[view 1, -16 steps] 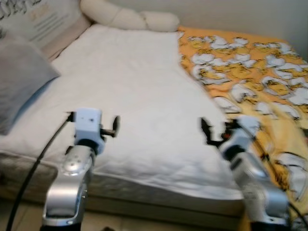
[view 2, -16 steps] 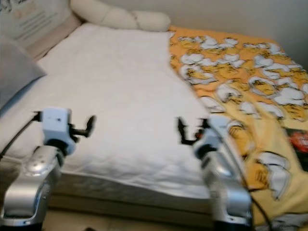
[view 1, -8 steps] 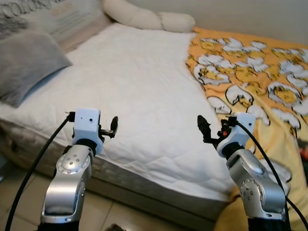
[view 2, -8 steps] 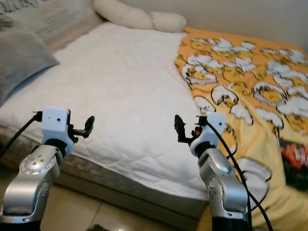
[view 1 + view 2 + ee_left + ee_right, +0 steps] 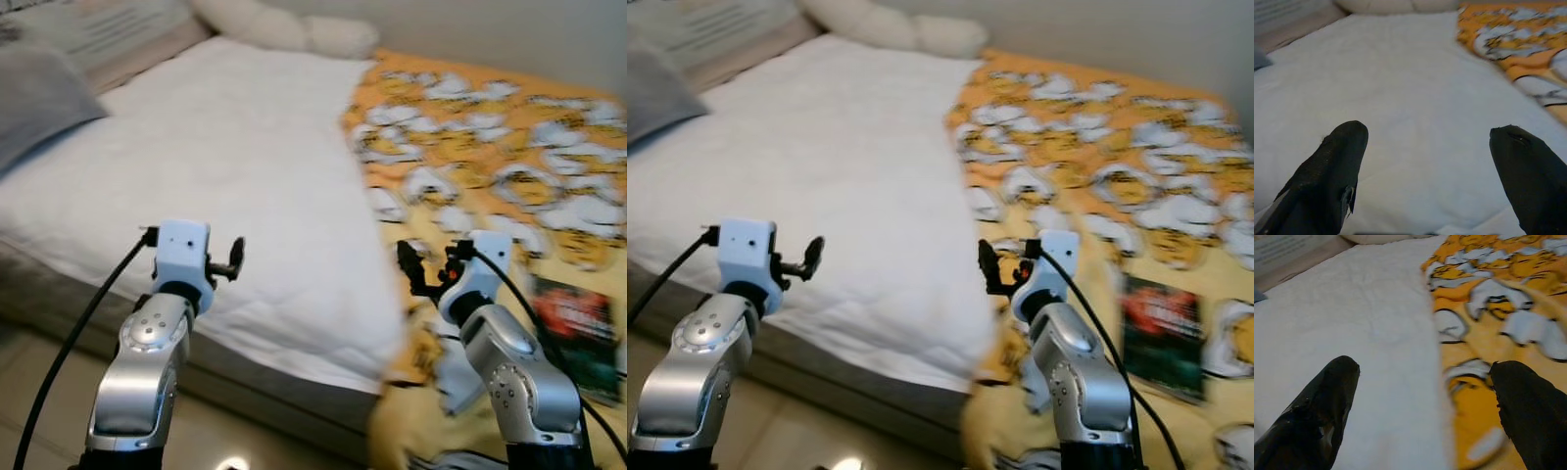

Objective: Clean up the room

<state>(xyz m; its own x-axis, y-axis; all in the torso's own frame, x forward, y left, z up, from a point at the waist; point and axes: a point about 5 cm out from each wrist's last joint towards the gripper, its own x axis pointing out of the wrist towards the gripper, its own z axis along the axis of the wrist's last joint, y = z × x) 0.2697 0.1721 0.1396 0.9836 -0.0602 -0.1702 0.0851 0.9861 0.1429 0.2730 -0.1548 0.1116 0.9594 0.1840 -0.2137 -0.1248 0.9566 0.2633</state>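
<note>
Your robot stands at the side of the bed (image 5: 196, 127), both arms raised before it, the left gripper (image 5: 235, 259) and the right gripper (image 5: 409, 266) each spread wide and holding nothing, as the wrist views confirm. The thing most likely to need tidying is the orange duck-print blanket (image 5: 490, 127), which covers the far right part of the white mattress and spills over the near edge toward the floor; its long axis runs away from you, from the near edge up toward the cream bolster (image 5: 284, 29) at the wall. It lies ahead and to the right of the right gripper's fingers (image 5: 1327, 406), so that arm is clearly the nearer, while the left gripper hangs over bare white sheet, well apart from the blanket. The right wrist view shows the blanket's edge just beyond its fingertips; the left wrist view catches it well off, at the far corner. The head views add a dark, book-like object (image 5: 1161, 333) lying on the blanket to the right, though motion blur keeps you from naming it, and a grey pillow (image 5: 39, 93) far left.
</note>
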